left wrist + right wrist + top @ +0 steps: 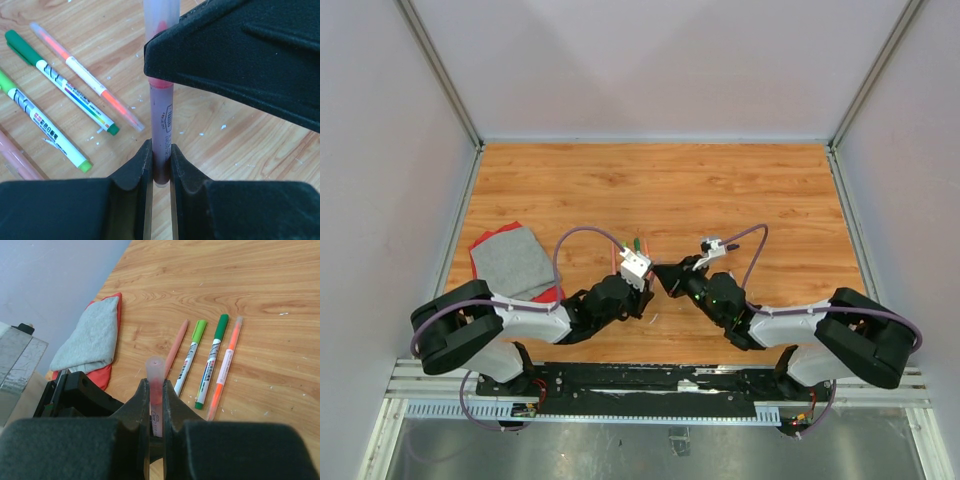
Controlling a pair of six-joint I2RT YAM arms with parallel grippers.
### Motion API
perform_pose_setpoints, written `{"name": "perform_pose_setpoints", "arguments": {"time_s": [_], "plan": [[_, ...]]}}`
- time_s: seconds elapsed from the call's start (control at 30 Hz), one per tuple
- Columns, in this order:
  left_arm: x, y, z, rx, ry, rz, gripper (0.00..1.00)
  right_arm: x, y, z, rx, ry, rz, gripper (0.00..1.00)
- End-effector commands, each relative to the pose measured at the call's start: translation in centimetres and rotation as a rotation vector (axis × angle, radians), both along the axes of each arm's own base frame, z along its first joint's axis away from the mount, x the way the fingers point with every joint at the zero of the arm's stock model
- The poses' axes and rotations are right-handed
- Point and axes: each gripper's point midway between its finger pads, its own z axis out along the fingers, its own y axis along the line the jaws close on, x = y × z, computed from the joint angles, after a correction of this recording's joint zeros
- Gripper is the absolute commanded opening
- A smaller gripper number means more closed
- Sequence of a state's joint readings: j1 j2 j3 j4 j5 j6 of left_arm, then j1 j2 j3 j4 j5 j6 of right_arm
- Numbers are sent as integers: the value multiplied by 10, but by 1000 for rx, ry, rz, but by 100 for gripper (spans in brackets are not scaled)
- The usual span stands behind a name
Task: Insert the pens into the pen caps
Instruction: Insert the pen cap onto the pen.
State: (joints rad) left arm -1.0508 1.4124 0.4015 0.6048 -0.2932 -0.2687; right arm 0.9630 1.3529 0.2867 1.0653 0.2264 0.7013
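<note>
Pink pen and cap held between both arms, frame centre.
Barrel clamped in left gripper; cap clamped in right gripper; four loose pens on surface, left.

The orange-brown wooden tabletop looks smooth and faintly glossy with white flecks, the translucent frosted plastic pen cap is cloudy over a shiny pale mauve-pink plastic pen barrel, the left gripper is matt black plastic, and the folded grey cloth looks soft and felt-like.
</note>
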Motion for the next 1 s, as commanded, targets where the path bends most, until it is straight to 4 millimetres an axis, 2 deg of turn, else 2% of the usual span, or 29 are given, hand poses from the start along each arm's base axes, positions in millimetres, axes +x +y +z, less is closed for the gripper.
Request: {"name": "perform_pose_setpoints", "arguments": {"time_s": [0.0,0.2,0.3,0.43,0.5,0.77,0.87,0.97], "plan": [[24,-27,134,-415,-241,37,1,-73,9,-84,-233,172,257,1],[17,-20,147,-474,-261,19,0,-89,17,-94,-225,175,326,0],[12,-17,159,-501,-275,1,1,-102,22,-92,-184,167,387,0],[-1,-14,185,-554,-307,-53,0,-115,25,-81,-154,156,439,1],[-6,-14,195,-565,-316,-82,0,-118,26,-67,-153,130,454,1],[-42,-25,243,-638,-307,-286,1,-129,9,-31,-226,37,498,0],[-55,-28,254,-650,-310,-357,0,-135,3,-18,-229,12,520,1],[-62,-30,259,-648,-306,-398,1,-139,-5,-13,-237,1,519,1]]}}
